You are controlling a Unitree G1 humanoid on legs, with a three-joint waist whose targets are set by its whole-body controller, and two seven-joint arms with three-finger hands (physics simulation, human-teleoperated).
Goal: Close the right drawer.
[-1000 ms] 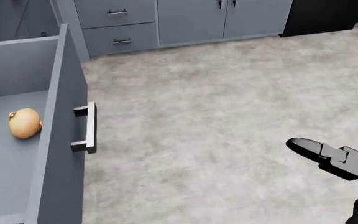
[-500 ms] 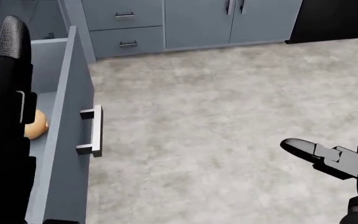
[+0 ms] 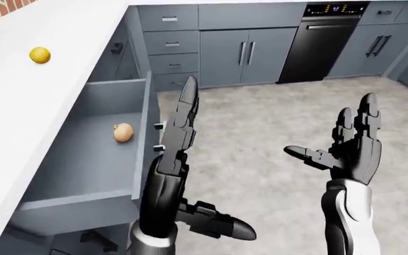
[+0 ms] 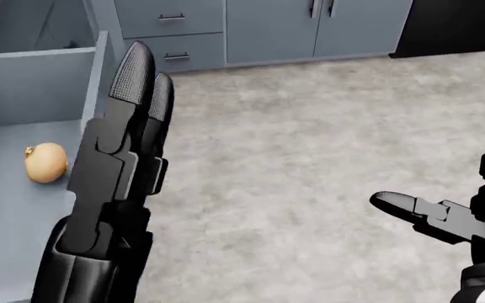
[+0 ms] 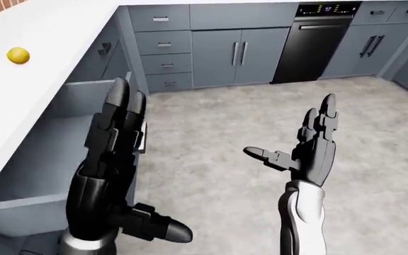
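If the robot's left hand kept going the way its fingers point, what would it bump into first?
Probably the lower cabinet drawers below the countertop. The left hand is open, beside the open drawer's front panel, fingers pointing along it. Depth is hard to judge, so it might graze that panel first.

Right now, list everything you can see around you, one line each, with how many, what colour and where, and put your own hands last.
Drawer: one, grey, pulled open at the left of the left-eye view, under the counter.
Onion: one, tan, lying inside the open drawer.
Counter: one, white, along the left edge.
Round fruit: one, yellow, on the counter near the top left.
Cabinets: a run of grey doors and shut drawers across the top.
Dishwasher: one, black, top right among the cabinets.
Floor: grey mottled, centre.
Left hand: black, fingers straight and open, raised beside the drawer front.
Right hand: black, open, raised at the right, holding nothing.
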